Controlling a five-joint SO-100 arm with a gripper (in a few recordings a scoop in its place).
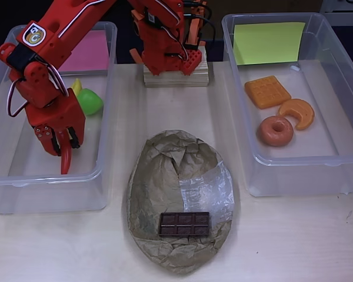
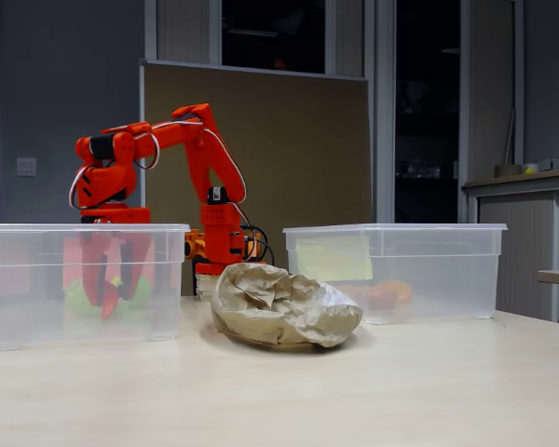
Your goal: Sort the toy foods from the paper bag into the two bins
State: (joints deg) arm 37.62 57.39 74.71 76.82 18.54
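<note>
The gripper [image 1: 63,154] hangs inside the pink-labelled bin [image 1: 3,176], jaws opening to release the red chili [image 1: 66,160], tip down. The chocolate bar [image 1: 184,224] lies on the paper bag [image 1: 159,176] on the table [image 1: 282,247]. Risk: the chili may snag on release, or the arm clips the bin wall when lifting.

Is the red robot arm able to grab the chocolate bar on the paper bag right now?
Probably yes. The chocolate bar lies uncovered on top of the paper bag. The gripper is releasing a red chili inside the pink-label bin, so it must finish that first.
</note>
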